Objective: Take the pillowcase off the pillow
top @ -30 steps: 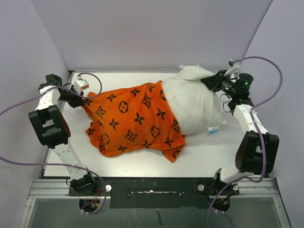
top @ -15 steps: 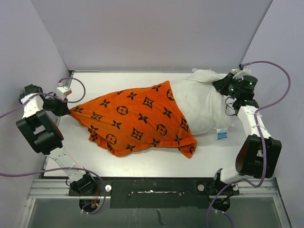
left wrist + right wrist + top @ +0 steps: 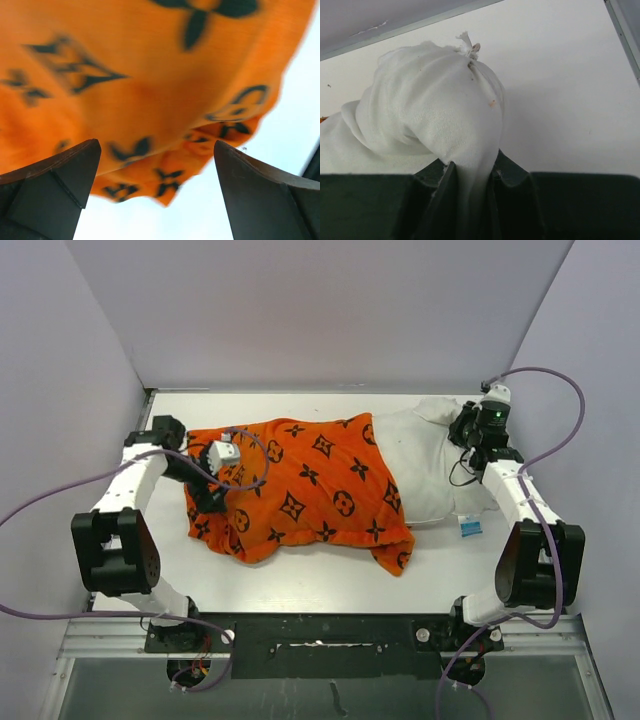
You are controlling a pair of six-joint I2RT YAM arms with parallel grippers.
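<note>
pillowcase (image 3: 145, 85) just before the spread left pincer (image 3: 156, 150)

Same build on left arm (image 3: 135, 475) and right arm (image 3: 520, 490): white links, boxy black joint housings (image 3: 108, 550). Purple cables (image 3: 60, 490) looping off wrists and bases. Small green LED (image 3: 490, 422) on right wrist, white camera block (image 3: 222, 453) on left. Left gripper (image 3: 156, 145) fingers (image 3: 50, 195) dark, matte, wedge-shaped. Right gripper (image 3: 472, 170) fingers (image 3: 380, 205) in the same dark plastic.
</note>
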